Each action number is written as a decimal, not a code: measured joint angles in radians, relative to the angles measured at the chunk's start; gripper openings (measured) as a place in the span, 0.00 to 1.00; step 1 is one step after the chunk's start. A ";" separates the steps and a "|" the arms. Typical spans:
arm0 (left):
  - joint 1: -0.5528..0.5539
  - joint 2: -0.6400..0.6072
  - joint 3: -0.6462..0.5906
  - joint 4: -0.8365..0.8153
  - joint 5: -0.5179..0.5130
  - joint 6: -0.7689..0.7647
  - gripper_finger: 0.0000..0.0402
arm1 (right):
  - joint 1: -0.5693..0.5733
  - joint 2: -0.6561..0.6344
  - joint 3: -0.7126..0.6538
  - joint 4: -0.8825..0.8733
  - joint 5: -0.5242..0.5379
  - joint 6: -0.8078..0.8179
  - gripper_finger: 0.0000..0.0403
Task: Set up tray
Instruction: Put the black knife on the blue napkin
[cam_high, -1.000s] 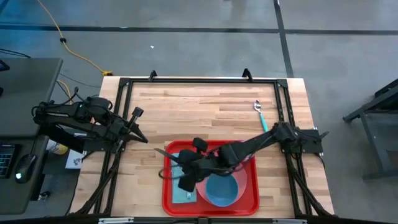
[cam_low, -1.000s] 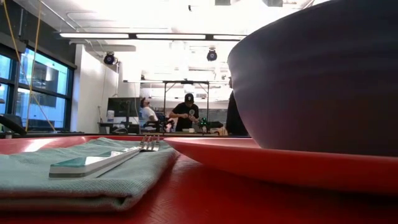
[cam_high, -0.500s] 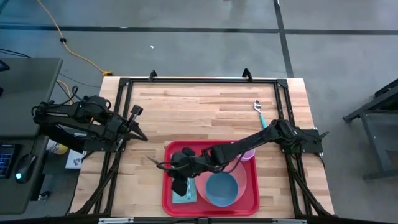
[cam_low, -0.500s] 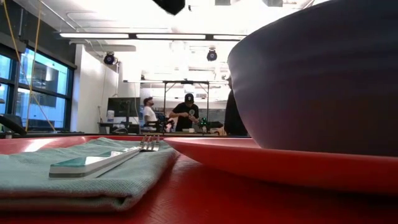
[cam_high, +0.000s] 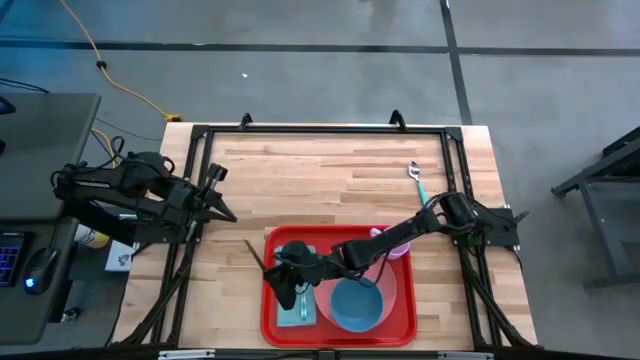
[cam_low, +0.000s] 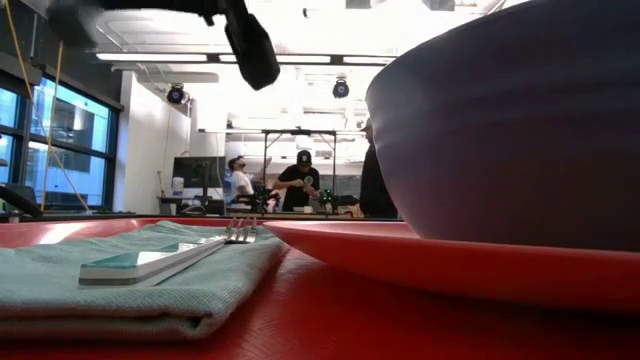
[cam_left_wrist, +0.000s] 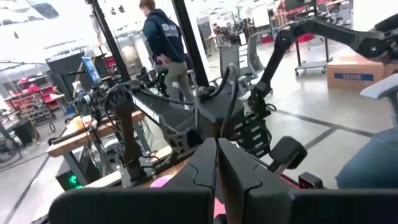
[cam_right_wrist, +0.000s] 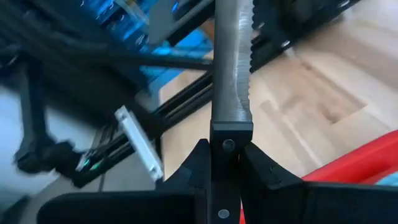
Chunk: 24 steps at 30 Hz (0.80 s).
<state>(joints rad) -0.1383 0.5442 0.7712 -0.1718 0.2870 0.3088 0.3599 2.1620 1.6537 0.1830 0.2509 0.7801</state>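
The red tray (cam_high: 268, 322) (cam_low: 330, 315) lies at the table's near edge. On it are a folded teal napkin (cam_high: 296, 310) (cam_low: 120, 290) bearing a teal-handled fork (cam_low: 165, 260), and a blue bowl (cam_high: 355, 304) (cam_low: 520, 130) standing in a pink plate (cam_high: 396, 285) (cam_low: 420, 262). My right gripper (cam_high: 286, 268) (cam_right_wrist: 227, 152) hovers over the tray's left part above the napkin, shut on a knife (cam_high: 254, 250). It shows as a dark shape at the top of the low view (cam_low: 248, 42). My left gripper (cam_high: 226, 208) (cam_left_wrist: 216, 160) waits shut at the table's left edge. My right gripper pinches the knife by its dark handle (cam_right_wrist: 231, 134), between the two fingers. The serrated blade (cam_right_wrist: 231, 62) juts straight forward past the fingertips, toward the table's left edge. The knife is lifted clear of the tray and lies roughly level.
A teal-handled spoon (cam_high: 418, 183) lies on the bare wood near the table's far right. A black frame (cam_high: 320, 130) runs round the table. People stand in the room beyond the table (cam_low: 300, 178). Bare wood spans the far half (cam_high: 320, 180).
My right gripper has carried the knife toward the table's left edge across the tray and come lower, so that it now shows at the top of the low view. The napkin, fork, bowl and plate have stayed put.
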 joint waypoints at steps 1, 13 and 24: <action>0.000 0.000 0.000 -0.001 -0.008 0.000 0.12 | 0.000 0.000 -0.015 0.028 0.023 0.001 0.07; 0.000 0.000 0.000 -0.003 -0.138 -0.027 0.12 | 0.008 0.000 0.049 -0.275 0.194 0.061 0.07; 0.000 -0.007 0.000 -0.001 -0.379 -0.026 0.12 | 0.051 0.000 0.194 -0.627 0.250 0.313 0.07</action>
<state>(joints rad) -0.1379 0.5375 0.7712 -0.1726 -0.0924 0.2825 0.4109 2.1620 1.8476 -0.4442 0.5010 1.0930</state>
